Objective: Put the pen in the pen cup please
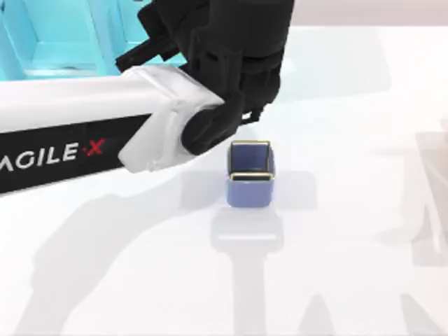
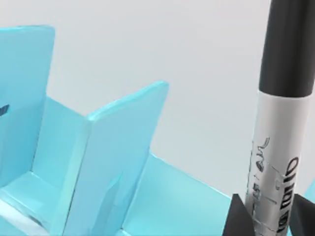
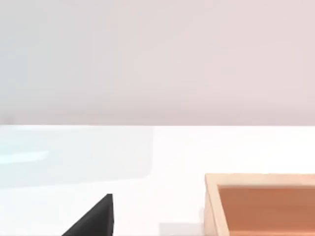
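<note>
Here the left jaws are clenched on the slim marker-style pen (image 2: 283, 123), its light grey-white barrel with small dark print rising from between the two dark fingertips (image 2: 235, 219) and its black end pointing away from them. In the left wrist view, past the pen, stand the glossy upright dividers of the large turquoise shelf unit (image 2: 118, 162), and beyond those a plain pale backdrop.

From above, the left arm (image 1: 105, 133), white with a black lettered panel, reaches in from the left side of the bench (image 1: 350, 266), and its black wrist hides the jaws themselves. Just beside that wrist, toward the camera, the small square blue-violet pen cup (image 1: 250, 175) with a thin gold rim stands upright on the white bench. The shelf unit lies behind the arm at the far left.

In the right wrist view one dark fingertip (image 3: 96, 219) of the right arm shows; whether its jaws are released or clenched I cannot tell. Farther off sits a light wooden tray (image 3: 261, 201).
</note>
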